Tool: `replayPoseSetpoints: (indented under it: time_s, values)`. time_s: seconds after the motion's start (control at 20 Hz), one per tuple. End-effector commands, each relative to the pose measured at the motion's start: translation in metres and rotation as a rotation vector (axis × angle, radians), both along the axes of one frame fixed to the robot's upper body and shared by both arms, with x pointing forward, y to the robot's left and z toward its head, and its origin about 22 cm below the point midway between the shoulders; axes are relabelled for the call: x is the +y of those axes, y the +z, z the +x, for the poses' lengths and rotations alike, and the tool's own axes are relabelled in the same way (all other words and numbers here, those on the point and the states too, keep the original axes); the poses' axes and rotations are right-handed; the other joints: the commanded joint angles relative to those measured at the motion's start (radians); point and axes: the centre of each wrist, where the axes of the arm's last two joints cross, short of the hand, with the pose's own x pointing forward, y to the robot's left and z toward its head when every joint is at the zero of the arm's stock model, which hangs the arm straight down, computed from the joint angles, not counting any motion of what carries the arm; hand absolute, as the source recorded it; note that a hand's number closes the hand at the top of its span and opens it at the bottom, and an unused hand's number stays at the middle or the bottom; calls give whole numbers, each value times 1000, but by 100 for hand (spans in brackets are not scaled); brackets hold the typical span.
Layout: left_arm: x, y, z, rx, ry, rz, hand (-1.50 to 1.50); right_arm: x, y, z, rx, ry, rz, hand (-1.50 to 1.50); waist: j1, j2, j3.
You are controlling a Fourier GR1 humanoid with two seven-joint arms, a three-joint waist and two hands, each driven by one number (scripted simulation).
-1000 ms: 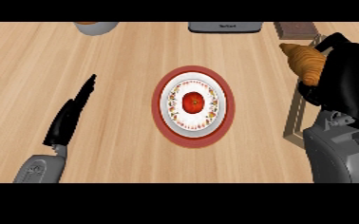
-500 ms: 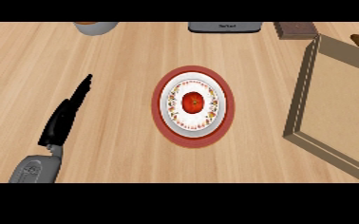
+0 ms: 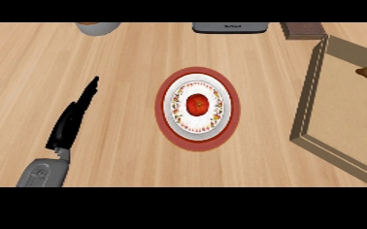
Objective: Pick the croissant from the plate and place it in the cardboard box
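Red-rimmed plate (image 3: 163, 107) holds a red round thing (image 3: 198, 104), cardboard box (image 3: 309, 92) a croissant (image 3: 361, 71) tip; left hand (image 3: 72, 121) straight-fingered, empty.

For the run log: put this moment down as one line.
cardboard box: brown bit inside, likely the croissant | plate: no croissant on it | left hand: open, resting | right hand: not in view

Cardboard box (image 3: 308, 102) cut by right edge, croissant (image 3: 361, 71) barely showing, bowl (image 3: 98, 27) cropped above.
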Motion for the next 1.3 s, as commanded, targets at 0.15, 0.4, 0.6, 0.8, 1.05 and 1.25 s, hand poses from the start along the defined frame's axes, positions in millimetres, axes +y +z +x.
replayPoseSetpoints:
  time_s: [0.15, 0.4, 0.6, 0.8, 1.05, 1.25]
  values:
    - [-1, 6, 5, 8, -5, -3, 0, -52, -33, -3, 16, 118, 234, -150, 1, 0, 0]
    - [-6, 2, 1, -9, -15, 1, 0, -39, -61, 3, -332, 184, 258, -150, 7, 3, 2]
    - [-4, -3, -3, 3, -9, -8, 0, -45, -49, 3, -590, 197, 355, -150, 5, 1, 2]
    - [-1, 6, 2, 1, -2, 3, 0, -67, -54, 1, -679, 153, 491, -150, 4, -1, 1]
    - [-1, -9, 11, -9, -3, 2, 0, -92, -66, -20, -875, 78, 534, -150, -9, 2, 0]
    - [-3, -4, -1, 7, 9, -1, 0, -123, -81, -47, -1013, 59, 489, -150, -2, -1, 1]
